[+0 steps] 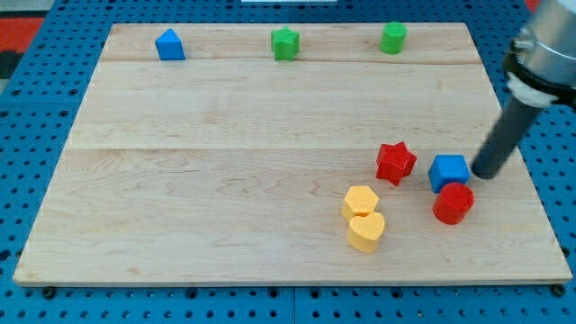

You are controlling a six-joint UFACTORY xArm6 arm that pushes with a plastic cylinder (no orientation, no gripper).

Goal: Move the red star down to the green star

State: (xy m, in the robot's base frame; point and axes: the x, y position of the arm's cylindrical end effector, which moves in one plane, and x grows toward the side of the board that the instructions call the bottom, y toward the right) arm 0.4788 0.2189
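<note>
Dark, round, smooth rod; my tip [483, 174] blunt and black. Above rod: wider grey part with black ring round it. Top blurry.

blue cube [448, 171] near red star [395, 163] right side; star's left free

There are eight small blocks: two blue [169, 45] [448, 172], two green [285, 43] [392, 38], two red [395, 163] [453, 204], two yellow [360, 201] [365, 231]. One wooden board [225, 180].
</note>
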